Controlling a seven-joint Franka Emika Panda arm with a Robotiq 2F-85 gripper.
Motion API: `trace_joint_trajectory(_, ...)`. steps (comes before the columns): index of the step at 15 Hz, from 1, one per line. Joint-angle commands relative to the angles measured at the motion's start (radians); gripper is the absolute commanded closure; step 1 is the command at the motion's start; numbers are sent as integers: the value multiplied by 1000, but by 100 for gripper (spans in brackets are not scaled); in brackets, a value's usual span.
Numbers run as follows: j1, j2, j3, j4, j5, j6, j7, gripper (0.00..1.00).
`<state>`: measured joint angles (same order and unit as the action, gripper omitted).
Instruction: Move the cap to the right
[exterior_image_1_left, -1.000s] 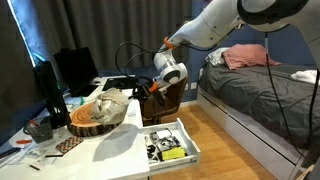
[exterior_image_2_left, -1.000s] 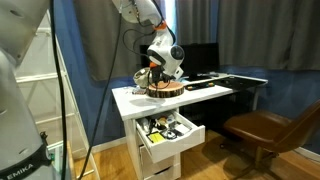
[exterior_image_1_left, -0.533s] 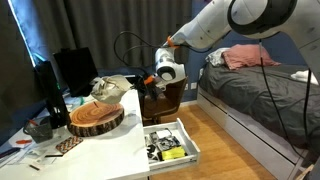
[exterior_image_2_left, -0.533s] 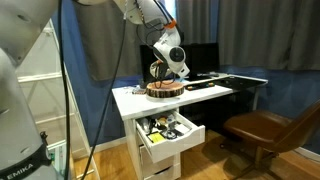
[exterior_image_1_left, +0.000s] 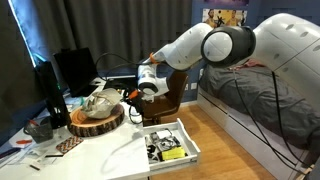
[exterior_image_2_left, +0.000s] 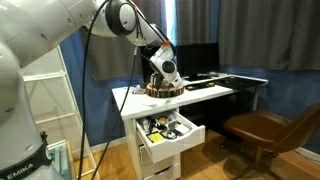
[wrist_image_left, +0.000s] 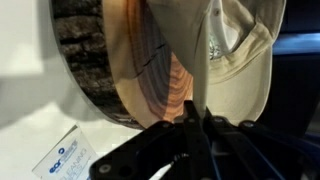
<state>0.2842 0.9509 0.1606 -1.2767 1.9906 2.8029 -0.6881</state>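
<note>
One white robot arm (exterior_image_1_left: 230, 45) reaches in from the upper right of an exterior view and bends down over one white counter (exterior_image_1_left: 115, 155). One drawer (exterior_image_1_left: 172, 140) stands open at the counter's front, with small items inside. One round wood slab (exterior_image_1_left: 95, 122) with bark around its edge sits on the counter. One pale cap (exterior_image_1_left: 103, 100) rests on top of the slab, on the side nearest the arm's tip.

In the wrist view the fingers (wrist_image_left: 188, 145) come up from the bottom edge, pressed together into a narrow point. They appear to be pinching a thin edge of the cap. From that point the cap's body lies above and to the right, with its long axis running roughly top to bottom in that view. The slab fills the left. The cap is therefore touching the fingers, not apart from them. Judging from this, the coming move is an opening of the fingers, with the cap let go and left lying on the slab.
</note>
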Motion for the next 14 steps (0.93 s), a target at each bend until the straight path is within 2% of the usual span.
trace_joint_trajectory(1, 61, 133, -14, 192, -18, 65, 44, 99)
trace_joint_trajectory(4, 87, 196, -21, 283, -24, 92, 62, 99)
trace_joint_trajectory(5, 91, 213, -21, 307, -32, 82, 63, 90)
trace_joint_trajectory(6, 94, 226, -22, 329, -38, 72, 65, 69)
trace_joint_trajectory(8, 104, 228, -29, 334, -80, 66, 77, 56)
trace_joint_trajectory(10, 118, 197, -49, 294, -169, 74, 95, 42)
trace_joint_trajectory(14, 117, 45, -88, 58, -390, 31, 230, 13)
